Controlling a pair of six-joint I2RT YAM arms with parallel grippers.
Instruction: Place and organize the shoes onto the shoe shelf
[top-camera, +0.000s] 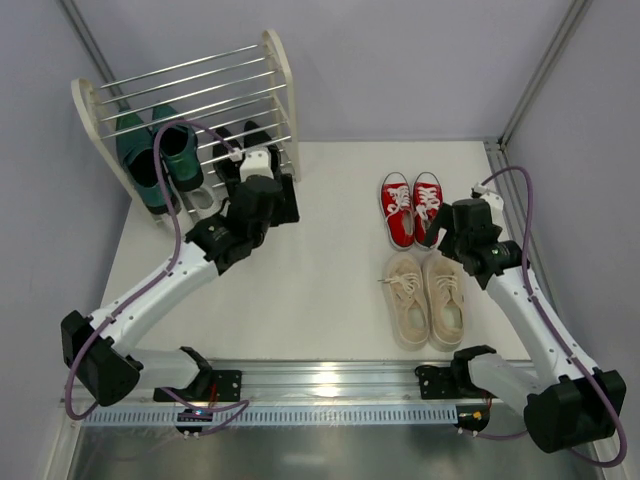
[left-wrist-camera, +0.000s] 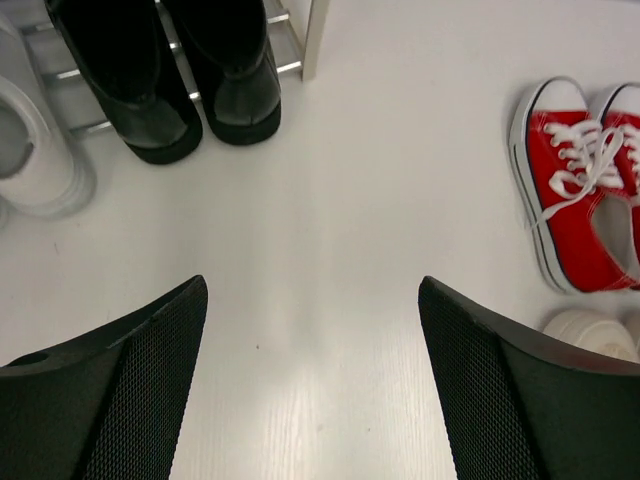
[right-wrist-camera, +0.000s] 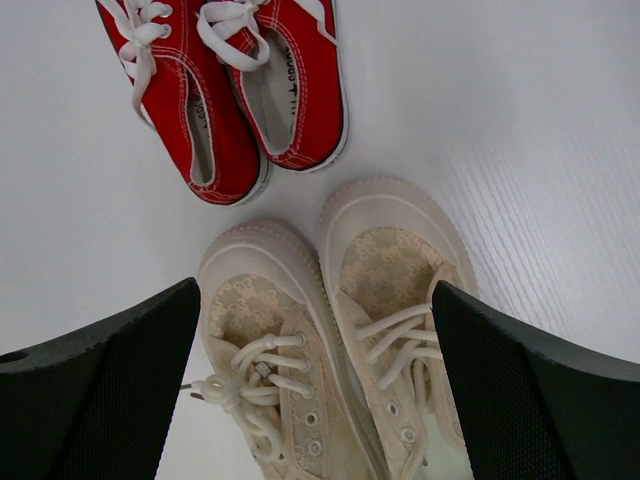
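- We see the shoe shelf (top-camera: 283, 75) in the far left corner of the table (top-camera: 320, 290). Green loafers (top-camera: 150, 150) sit on its left half and black dress shoes (left-wrist-camera: 160, 90) on its right half.
- The red sneakers (top-camera: 412, 205) lie side by side on the table near its right edge, with their white toes toward the far edge.
- The beige sneakers (top-camera: 425, 295) lie just on the near side of them, toes close to the red heels. Both pairs are well apart from the shelf.
- The left arm reaches across the front of the shelf and hides much of its lowest rods in the top view.
- The left wrist view shows what that arm covers: a white sneaker (left-wrist-camera: 35, 150) just beside the black pair at the foot of the shelf.
- The right wrist view shows the beige laces and the insides of the red pair up close.
- The left gripper (left-wrist-camera: 312, 290) has its jaws spread wide with only bare table between them. The black shoes lie ahead of its tips, apart from them.
- The right gripper (right-wrist-camera: 315, 295) is also spread wide and grips nothing. The beige pair lies between its fingers in that view, and the red pair lies beyond the tips.
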